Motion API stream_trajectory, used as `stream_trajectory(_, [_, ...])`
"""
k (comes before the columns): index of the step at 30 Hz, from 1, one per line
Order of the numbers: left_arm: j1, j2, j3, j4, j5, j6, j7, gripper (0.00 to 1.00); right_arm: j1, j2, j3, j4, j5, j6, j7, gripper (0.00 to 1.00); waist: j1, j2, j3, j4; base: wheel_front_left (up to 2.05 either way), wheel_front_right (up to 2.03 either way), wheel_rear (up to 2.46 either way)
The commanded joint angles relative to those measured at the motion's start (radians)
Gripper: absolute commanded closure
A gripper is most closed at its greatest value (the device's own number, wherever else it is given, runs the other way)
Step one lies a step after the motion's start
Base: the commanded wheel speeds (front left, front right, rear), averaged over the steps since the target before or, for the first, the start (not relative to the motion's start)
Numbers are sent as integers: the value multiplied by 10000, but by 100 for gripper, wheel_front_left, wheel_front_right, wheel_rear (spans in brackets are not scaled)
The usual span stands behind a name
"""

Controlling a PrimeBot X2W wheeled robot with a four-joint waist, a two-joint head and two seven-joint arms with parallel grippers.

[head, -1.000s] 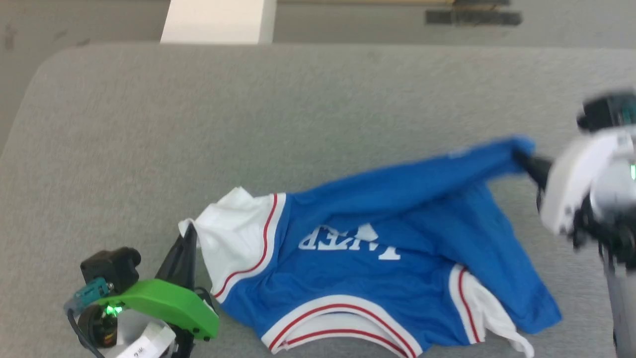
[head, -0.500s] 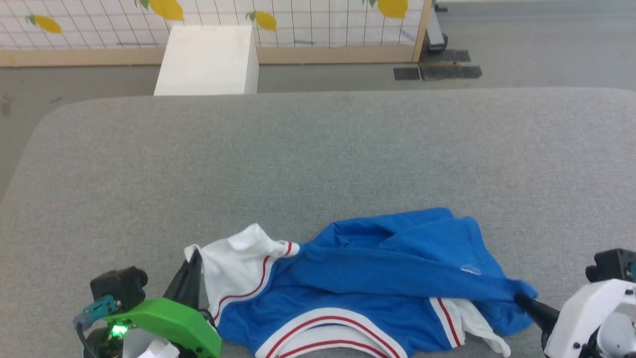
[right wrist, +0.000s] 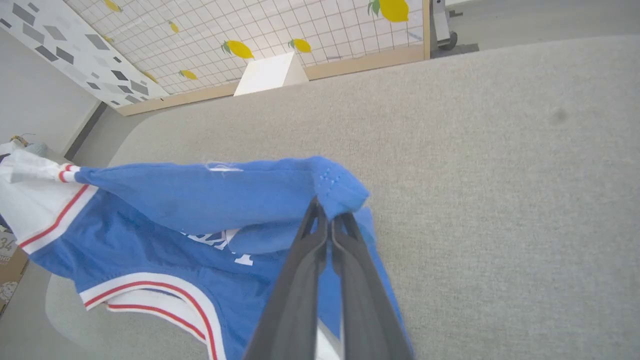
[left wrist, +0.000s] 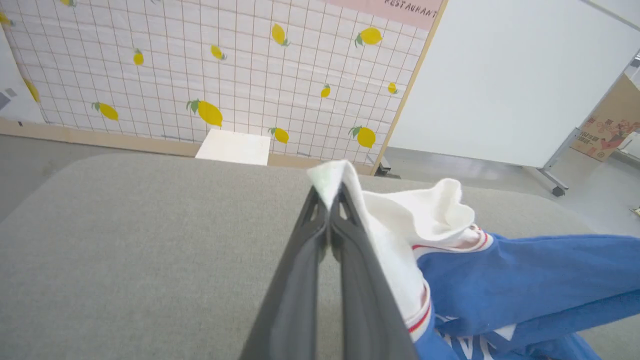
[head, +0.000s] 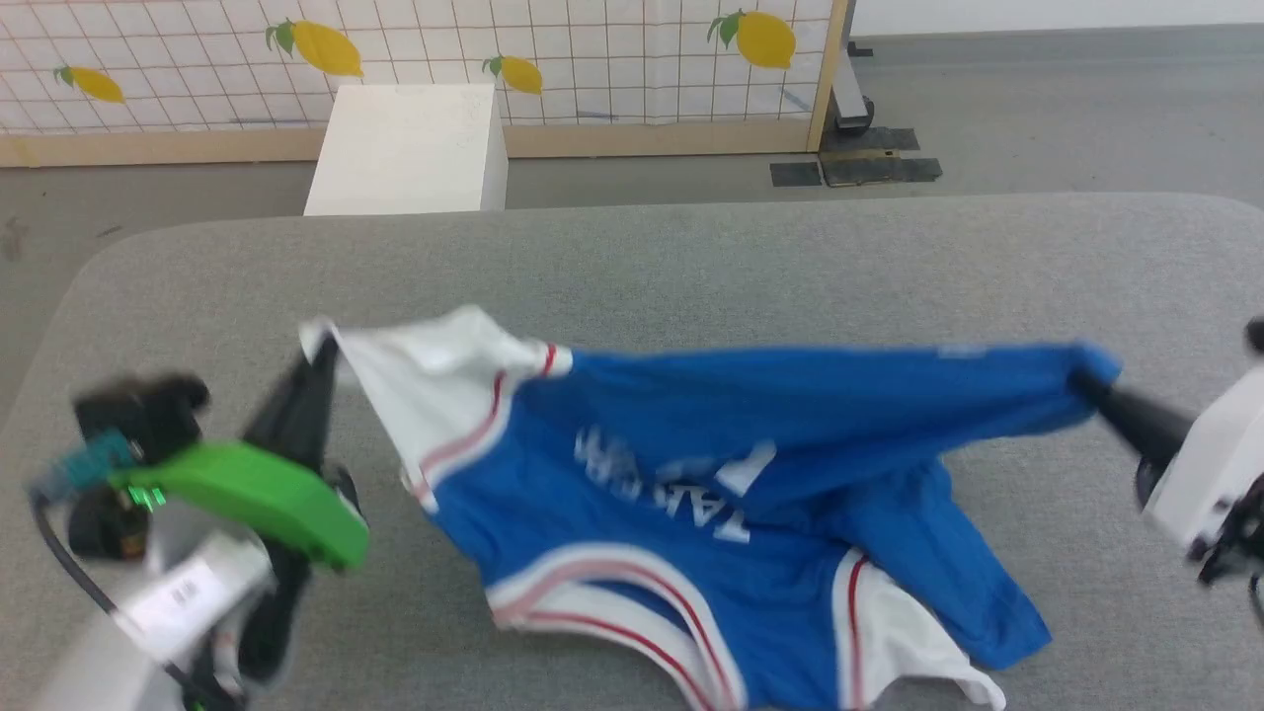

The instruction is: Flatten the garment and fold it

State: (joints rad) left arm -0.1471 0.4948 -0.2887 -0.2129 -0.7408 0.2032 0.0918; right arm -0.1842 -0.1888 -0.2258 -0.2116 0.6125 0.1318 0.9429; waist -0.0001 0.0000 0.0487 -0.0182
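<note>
Two clenched grips on the garment (head: 790,415), upper edge pulled taut between them, lower part lying crumpled on the grey padded surface (head: 691,247). At the robot's left, left gripper (head: 321,348) clamped on the tip of a white sleeve (left wrist: 410,220); at its right, right gripper (head: 1086,383) pinching a blue hem corner (right wrist: 340,187) (row of stitch holes visible). White chest lettering (head: 716,513) upside down in the head view, partly blurred.

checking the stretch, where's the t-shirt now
Head view: the blue T-shirt spans the grey table, stretched between the left gripper on its white sleeve and the right gripper on a blue corner.
</note>
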Motion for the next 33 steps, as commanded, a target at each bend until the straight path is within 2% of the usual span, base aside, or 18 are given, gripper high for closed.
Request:
stream_trajectory(1, [-559, 201, 135, -58, 5, -116, 97, 100, -455, -145, -57, -57, 112, -11, 103, 100, 1, 0, -7, 11, 0, 0, 0])
stream_trajectory(10, [-3905, 1026, 540, 9, 314, -790, 699, 100, -3122, -952, -255, -94, 494, -11, 492, 100, 1, 0, 209, 60, 0, 0, 0])
stream_trajectory(20, [-6321, 1436, 145, 1183, 465, -1587, 1596, 100, -4893, -1044, -115, 462, 577, -11, 1013, 100, 1, 0, 1150, 97, 0, 0, 0])
stream_trajectory(27, [-8808, 1410, -193, 2837, 894, -2119, 1976, 100, -7193, -889, 341, 1417, -232, -11, 1026, 100, 1, 0, 2607, 80, 0, 0, 0])
stream_trajectory(33, [-11355, 1314, -368, 4456, 1600, -2229, 2066, 100, -9966, -462, 567, 2759, -1393, -11, 686, 100, 1, 0, 3864, 16, 0, 0, 0])
